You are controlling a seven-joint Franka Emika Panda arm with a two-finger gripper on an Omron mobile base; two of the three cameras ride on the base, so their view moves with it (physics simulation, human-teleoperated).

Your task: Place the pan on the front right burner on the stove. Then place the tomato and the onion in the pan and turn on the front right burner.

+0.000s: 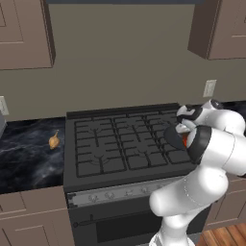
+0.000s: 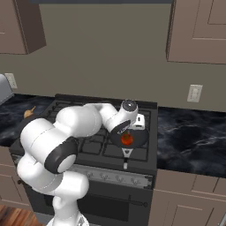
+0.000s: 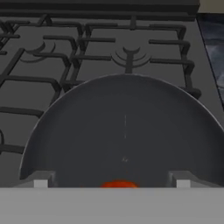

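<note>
1. The round, shallow dark grey frying pan (image 2: pixel 129 138) sat on the front right burner (image 2: pixel 132 148) of the wide dark grey gas stove (image 1: pixel 96 180), its short black handle pointing toward the stove's front edge.
2. The small glossy red-orange tomato (image 2: pixel 127 139) lay inside the pan, near the middle; in the hand view it showed low between the finger tips (image 3: pixel 40 183).
3. The two-finger tool (image 2: pixel 127 130) hung just above the tomato with its jaws spread wide apart, clamped on nothing.
4. The small tan-yellow pointed onion (image 1: pixel 54 141) rested on the dark marbled bench (image 1: pixel 29 153) left of the stove, just beside the stove's left edge and well apart from the pan.
5. The grates left of and behind the pan lay bare, giving open room.
6. The pan's right rim stood near the stove's right edge, with more dark bench beyond it.
</note>
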